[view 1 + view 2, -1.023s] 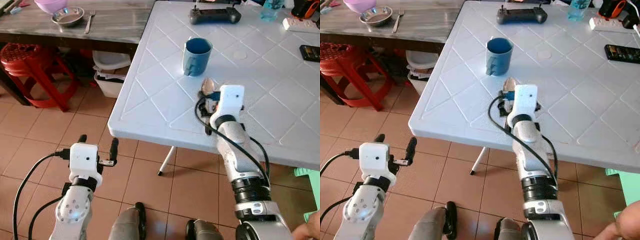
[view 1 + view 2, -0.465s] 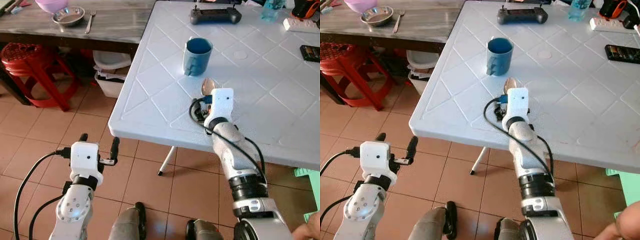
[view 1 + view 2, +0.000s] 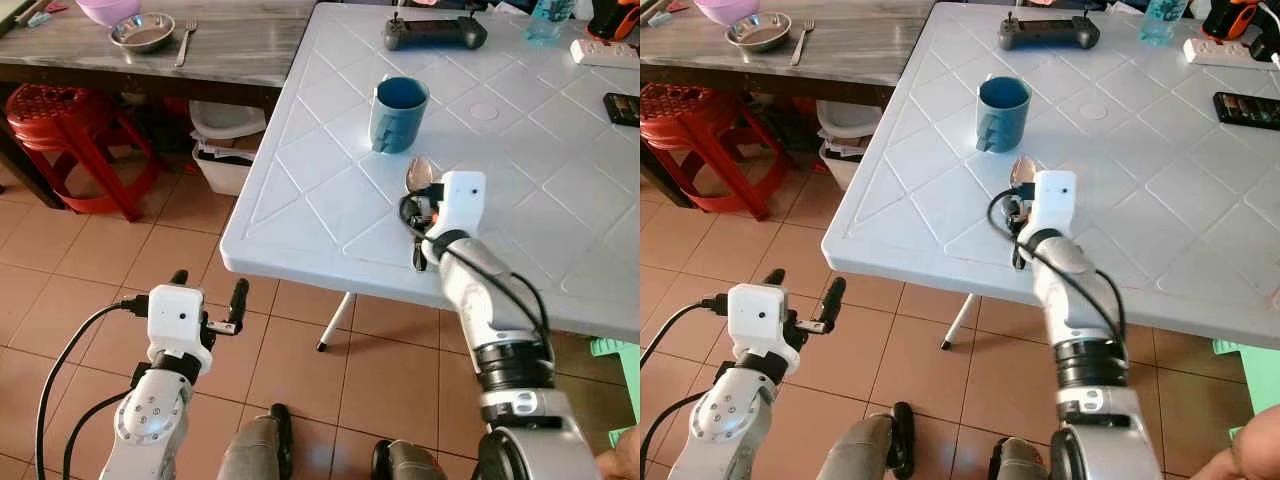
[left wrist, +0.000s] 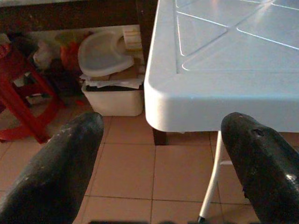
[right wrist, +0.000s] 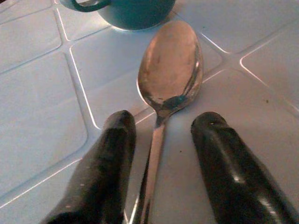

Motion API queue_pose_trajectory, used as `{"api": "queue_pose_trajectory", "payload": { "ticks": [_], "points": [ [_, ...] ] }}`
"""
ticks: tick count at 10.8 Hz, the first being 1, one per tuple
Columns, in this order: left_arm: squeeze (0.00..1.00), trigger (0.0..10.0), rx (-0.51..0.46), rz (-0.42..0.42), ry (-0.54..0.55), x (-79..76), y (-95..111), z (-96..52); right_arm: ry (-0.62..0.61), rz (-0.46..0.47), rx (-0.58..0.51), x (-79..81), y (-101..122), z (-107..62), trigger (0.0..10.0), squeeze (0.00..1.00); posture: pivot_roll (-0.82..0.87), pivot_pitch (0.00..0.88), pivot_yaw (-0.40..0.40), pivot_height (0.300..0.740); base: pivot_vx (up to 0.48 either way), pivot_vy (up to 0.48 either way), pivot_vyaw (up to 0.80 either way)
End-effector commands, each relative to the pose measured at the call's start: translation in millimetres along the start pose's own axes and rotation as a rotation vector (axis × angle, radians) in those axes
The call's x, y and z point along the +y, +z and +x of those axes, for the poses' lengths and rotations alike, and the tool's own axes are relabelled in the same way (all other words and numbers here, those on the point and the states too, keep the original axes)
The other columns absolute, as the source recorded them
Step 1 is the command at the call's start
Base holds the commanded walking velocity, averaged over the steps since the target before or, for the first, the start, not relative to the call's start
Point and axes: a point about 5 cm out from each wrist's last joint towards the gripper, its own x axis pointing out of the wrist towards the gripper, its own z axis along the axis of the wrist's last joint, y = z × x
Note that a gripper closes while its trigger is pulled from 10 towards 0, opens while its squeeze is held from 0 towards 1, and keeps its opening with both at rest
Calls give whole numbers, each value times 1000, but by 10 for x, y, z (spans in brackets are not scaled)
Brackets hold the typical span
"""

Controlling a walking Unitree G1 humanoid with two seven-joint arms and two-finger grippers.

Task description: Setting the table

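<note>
A metal spoon (image 3: 419,173) lies on the white plastic table (image 3: 320,190), its bowl pointing at a blue mug (image 3: 398,112) just beyond it. My right gripper (image 3: 421,203) is low over the spoon's handle. In the right wrist view its black fingers (image 5: 114,140) stand open on either side of the handle, and the spoon (image 5: 170,70) lies flat between them with a gap on each side. My left gripper (image 3: 208,290) hangs open over the tiled floor, below and short of the table's near corner (image 4: 187,107).
A game controller (image 3: 434,32), a remote (image 3: 622,106) and a power strip (image 3: 604,52) lie at the far side of the white table. A wooden table (image 3: 230,45) at back left bears a steel bowl (image 3: 141,31) and fork. Beneath it stand a red stool (image 3: 60,125) and a white bin (image 3: 228,145).
My right forearm has swung a little while the gripper stays over the spoon's handle. The spoon and mug have not moved. The left arm is unchanged.
</note>
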Motion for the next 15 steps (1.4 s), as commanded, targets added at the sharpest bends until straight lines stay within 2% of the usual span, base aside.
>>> {"api": "queue_pose_trajectory", "payload": {
  "ticks": [1,4,5,6,8,10,12,13,14,15],
  "points": [
    [0,10000,17,-1,-20,-9,-27,-9,-5,41,225,-62,-468,-36,0,0,89,227,54,740,0,0,0],
    [0,10000,-67,-52,-190,-140,105,-54,43,57,327,-107,-625,-63,0,0,95,222,49,740,0,0,0],
    [0,10000,-76,-60,-212,-154,121,-55,43,71,337,-109,-643,-67,0,0,94,222,46,740,0,0,0],
    [0,10000,-92,-66,-305,-230,152,-64,46,103,361,-110,-693,-82,0,0,94,219,41,740,0,0,0],
    [0,10000,-82,-87,-361,-283,143,-63,47,118,367,-105,-714,-92,0,0,83,211,43,740,0,0,0],
    [0,10000,-79,-89,-361,-307,127,-55,34,140,383,-118,-764,-124,0,0,81,208,40,740,0,0,0],
    [0,10000,-57,-75,-316,-279,86,-31,26,179,369,-57,-758,-160,0,0,80,203,37,740,0,0,0],
    [0,10000,-23,-36,-221,-189,18,12,14,157,254,4,-596,-172,0,0,79,203,32,740,0,0,0],
    [0,10000,-24,-26,-176,-142,10,32,3,150,188,26,-506,-181,0,0,77,204,30,740,0,0,0],
    [0,10000,-38,-29,-86,-56,29,81,3,172,37,108,-305,-238,0,0,76,186,19,740,0,480,0]
  ]
}}
